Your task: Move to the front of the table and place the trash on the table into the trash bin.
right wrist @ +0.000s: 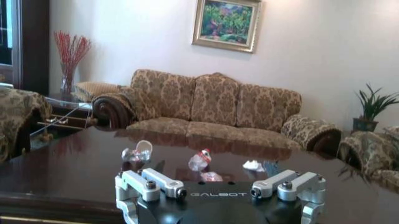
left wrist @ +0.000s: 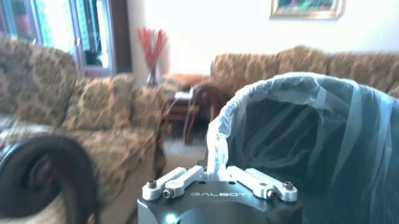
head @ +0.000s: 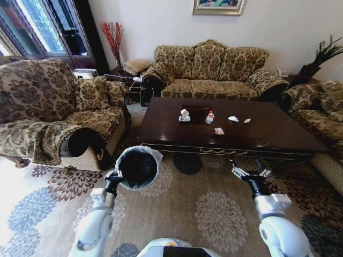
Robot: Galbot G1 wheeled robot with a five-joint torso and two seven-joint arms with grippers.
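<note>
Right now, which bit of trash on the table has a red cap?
The small clear bottle, lying mid-table between the white paper cup and the white paper scraps; none of the others has a cap.

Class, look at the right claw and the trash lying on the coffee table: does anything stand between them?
Nothing visible does. The right claw hangs open before the table's near edge, with bare tabletop between it and the trash. The left claw holds the trash bin off to the left.
</note>
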